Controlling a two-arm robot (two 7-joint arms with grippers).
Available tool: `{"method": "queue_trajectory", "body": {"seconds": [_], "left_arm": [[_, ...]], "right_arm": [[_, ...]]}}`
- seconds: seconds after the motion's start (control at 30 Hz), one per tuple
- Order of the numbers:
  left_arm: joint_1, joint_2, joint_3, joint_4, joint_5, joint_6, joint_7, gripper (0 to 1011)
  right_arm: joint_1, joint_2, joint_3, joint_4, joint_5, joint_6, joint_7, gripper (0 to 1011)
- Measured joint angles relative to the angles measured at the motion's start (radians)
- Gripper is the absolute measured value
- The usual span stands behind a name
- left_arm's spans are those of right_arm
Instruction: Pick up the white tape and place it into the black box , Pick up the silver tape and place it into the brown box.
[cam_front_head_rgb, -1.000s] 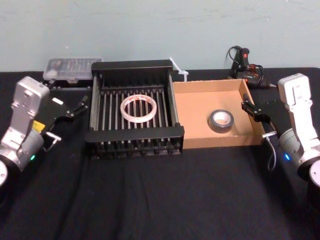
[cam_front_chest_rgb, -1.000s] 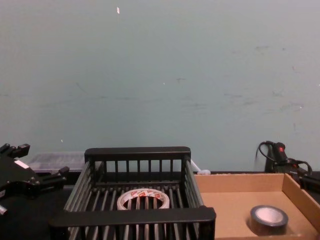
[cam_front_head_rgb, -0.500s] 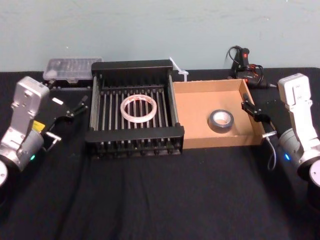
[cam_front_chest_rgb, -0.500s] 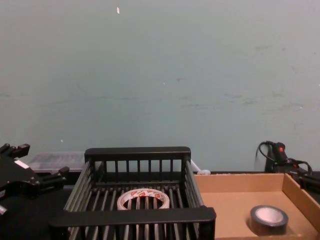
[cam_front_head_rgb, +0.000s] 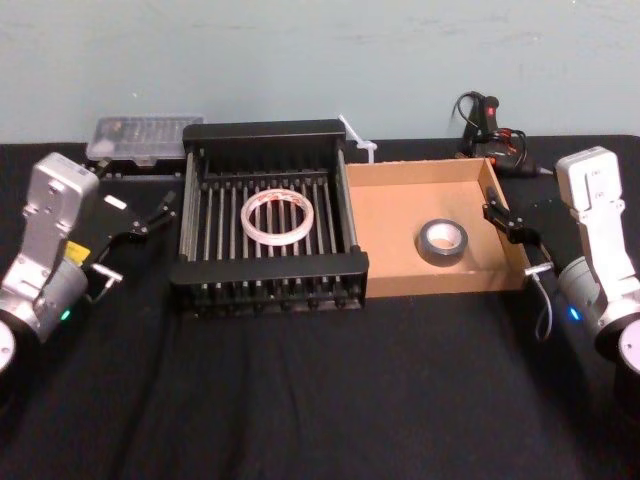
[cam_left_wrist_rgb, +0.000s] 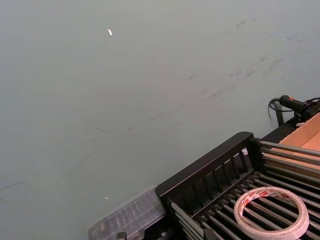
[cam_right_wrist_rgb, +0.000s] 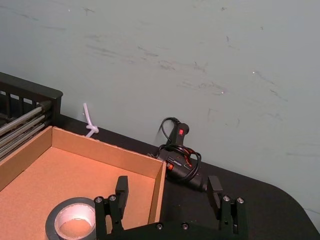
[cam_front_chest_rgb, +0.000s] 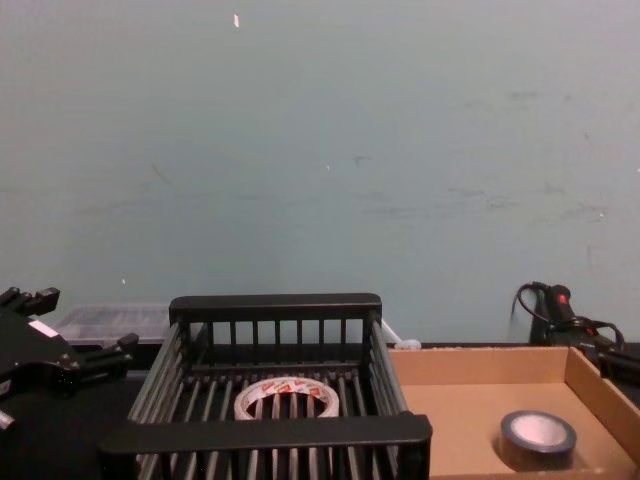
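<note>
White tape (cam_front_head_rgb: 277, 217) flat on slatted floor of black box (cam_front_head_rgb: 268, 266), about centre. Silver tape (cam_front_head_rgb: 442, 240) flat in brown box (cam_front_head_rgb: 388, 200), right of centre. Boxes side by side on black table (cam_front_head_rgb: 320, 400), walls touching. Left gripper (cam_front_chest_rgb: 78, 325) left of black box, off table surface, fingers spread wide, empty. Right gripper (cam_right_wrist_rgb: 167, 186) just beside right wall of brown box, fingers wide apart, empty. Clear plastic case (cam_front_head_rgb: 145, 135) behind left gripper, at table's far edge.

Clear plastic case (cam_front_head_rgb: 143, 135) back left, white zip tie (cam_front_head_rgb: 357, 141), corded black-and-red gadget (cam_front_head_rgb: 488, 125), black worktop (cam_front_head_rgb: 320, 400), teal wall behind
</note>
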Motion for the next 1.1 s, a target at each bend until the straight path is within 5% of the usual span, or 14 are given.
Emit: {"method": "queue_trajectory", "body": {"seconds": [1.1], "left_arm": [[0.0, 0.0, 0.0, 0.0, 0.0, 0.0, 0.0, 1002]], "right_arm": [[0.0, 0.0, 0.0, 0.0, 0.0, 0.0, 0.0, 1002]]}}
